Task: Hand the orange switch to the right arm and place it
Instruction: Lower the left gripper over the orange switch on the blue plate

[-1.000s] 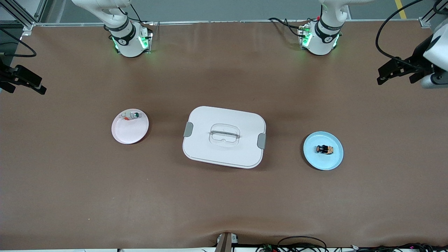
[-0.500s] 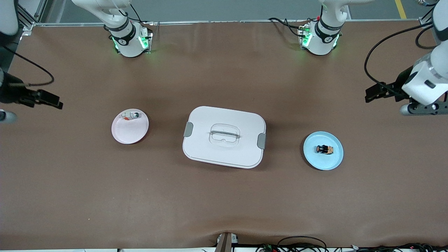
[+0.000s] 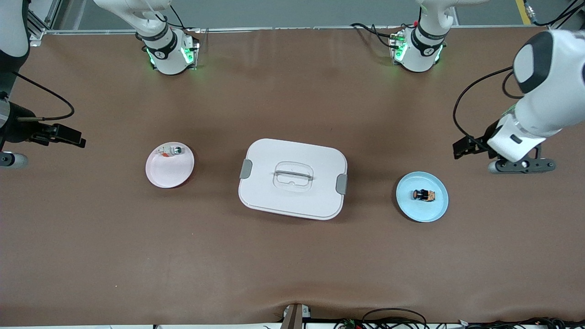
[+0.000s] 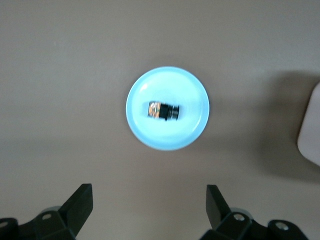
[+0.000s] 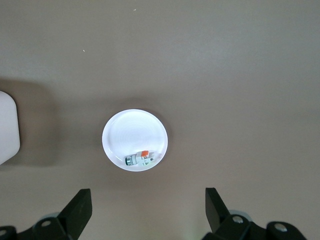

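The orange switch [image 3: 423,195] lies on its side on a light blue plate [image 3: 422,214] toward the left arm's end of the table. The left wrist view shows the switch [image 4: 163,111] in the middle of that plate [image 4: 167,140]. My left gripper [image 3: 462,148] hangs open over bare table beside the blue plate; its jaws [image 4: 149,205] stand wide with nothing between them. My right gripper [image 3: 73,137] is open over bare table at the right arm's end, apart from a pink plate [image 3: 169,173]. In its own wrist view the right gripper [image 5: 148,205] is empty.
A whitish part with a green end [image 3: 172,150] lies at the pink plate's rim, also seen as the part [image 5: 139,159] on the plate [image 5: 132,132]. A white lidded box [image 3: 292,201] with grey clasps sits mid-table between the plates.
The left arm has swung in from the table's end and come down toward the blue plate. The right gripper has moved a little toward the pink plate. Both stayed open.
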